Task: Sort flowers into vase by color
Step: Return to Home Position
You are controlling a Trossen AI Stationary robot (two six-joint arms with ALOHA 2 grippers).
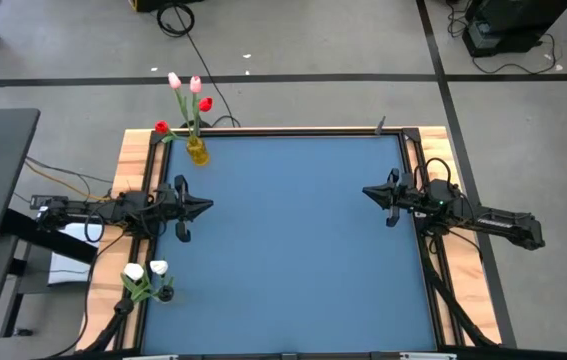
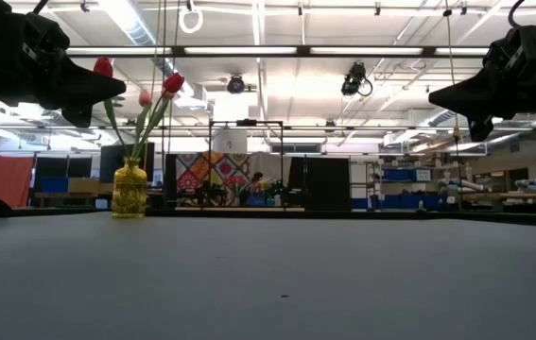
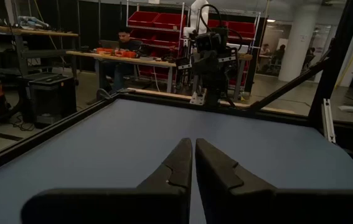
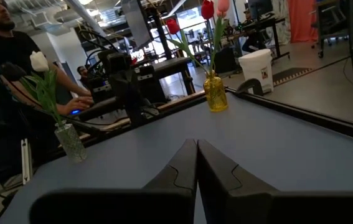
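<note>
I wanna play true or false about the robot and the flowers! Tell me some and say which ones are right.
1. The yellow vase holds red and pink flowers. True.
2. The left gripper is holding a flower. False: its fingers are shut with nothing between them.
3. The white flowers stand in the yellow vase. False: they stand in the transparent vase.
4. The right gripper has its fingers shut. True.
5. The right gripper hovers over the yellow vase. False: it is at the right side of the table, far from that vase.
</note>
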